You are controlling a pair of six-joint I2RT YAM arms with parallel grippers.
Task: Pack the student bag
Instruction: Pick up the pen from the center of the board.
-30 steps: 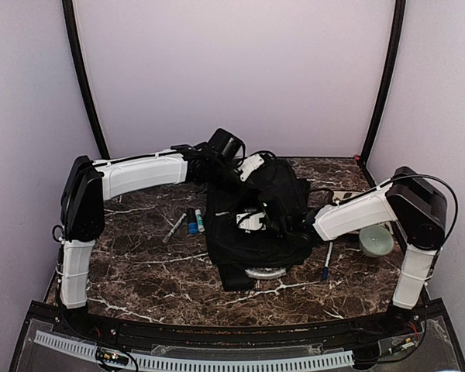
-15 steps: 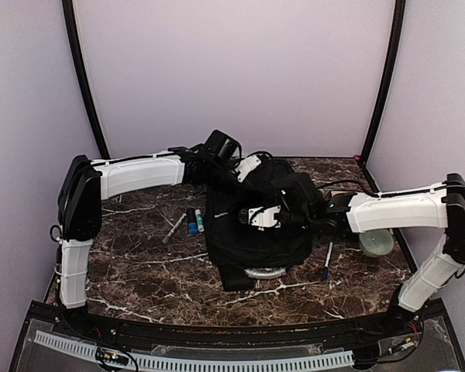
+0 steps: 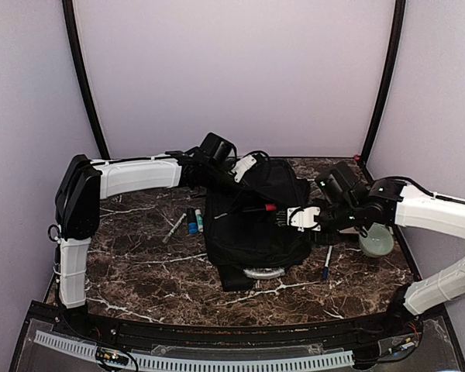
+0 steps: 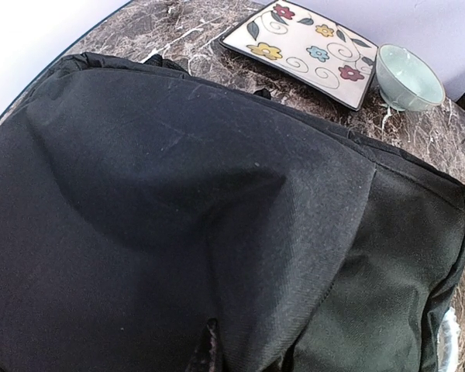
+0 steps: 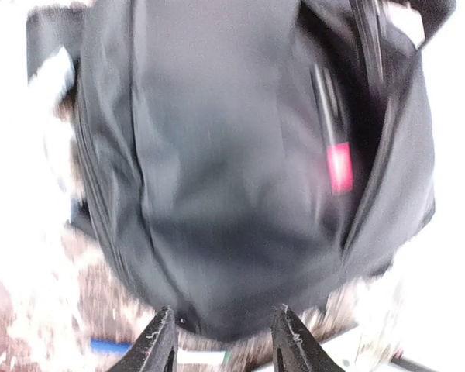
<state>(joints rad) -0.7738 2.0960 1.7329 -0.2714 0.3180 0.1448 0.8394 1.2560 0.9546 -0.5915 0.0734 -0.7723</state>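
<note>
The student bag (image 3: pixel 244 232) sits mid-table, slumped and creased, its top end pointing at the back wall and its light grey handle loop (image 3: pixel 265 273) poking out at the near edge. This is soft cloth: light by the look of it, floppy, not fragile, and sure to sag wherever it isn't supported. Best holds are the seams, the zipper lip or that loop. A pinch of flat panel would only tent up.

The left gripper (image 3: pixel 234 177) is closed at the bag's far upper edge. Its wrist view shows black fabric bulging up towards the camera, so it looks clamped on a fold, propping the mouth open.

A red-capped marker (image 3: pixel 257 208) lies at the bag's opening. The right wrist view is blurred, but it seems partly inside.

The right gripper (image 5: pixel 223 345) hovers just off the bag's right side, fingers apart and empty.

Out on the table (image 3: pixel 139 263), loose markers (image 3: pixel 194 222) wait left of the bag. A blue pen (image 3: pixel 326 263) and a pale bowl (image 3: pixel 376 242) sit to its right, and a floral plate (image 4: pixel 306 48) is beyond.
</note>
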